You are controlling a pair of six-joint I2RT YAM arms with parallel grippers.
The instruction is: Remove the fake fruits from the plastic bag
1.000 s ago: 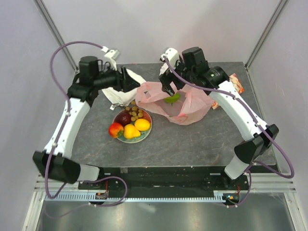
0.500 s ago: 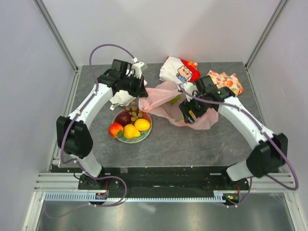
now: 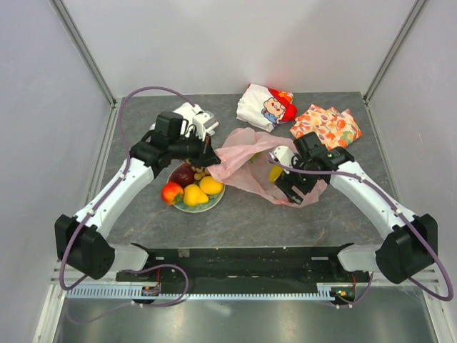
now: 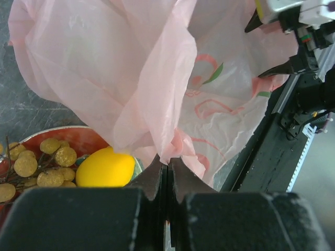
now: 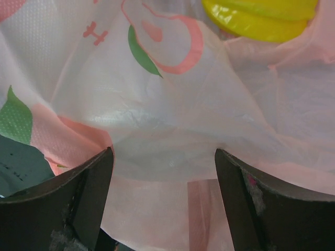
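The pale pink plastic bag (image 3: pixel 239 158) lies crumpled at mid-table. My left gripper (image 3: pixel 209 153) is shut on the bag's left edge, and in the left wrist view the film (image 4: pixel 157 68) bunches between the closed fingertips of that gripper (image 4: pixel 167 163). My right gripper (image 3: pixel 291 188) stands open over the bag's near right side, its jaws wide around bare film (image 5: pixel 167 104). A yellow fruit (image 3: pixel 275 173) shows inside the bag (image 5: pixel 261 18). On the red plate (image 3: pixel 187 208) sit a plum (image 3: pixel 184 175), grapes (image 3: pixel 201 170), a pear (image 3: pixel 194 195), an orange (image 3: pixel 211 185) and an apple (image 3: pixel 171 192).
A white cartoon-print cloth (image 3: pixel 265 105) and an orange-patterned folded cloth (image 3: pixel 327 125) lie at the back of the table. The plate sits directly under and beside my left gripper. The right gripper's fingers lie over the bag's right edge in the left wrist view.
My left gripper has shut on the bag's edge and shifted nearer, over the plate. The right arm swung from the back to the bag's near right side, jaws staying open.
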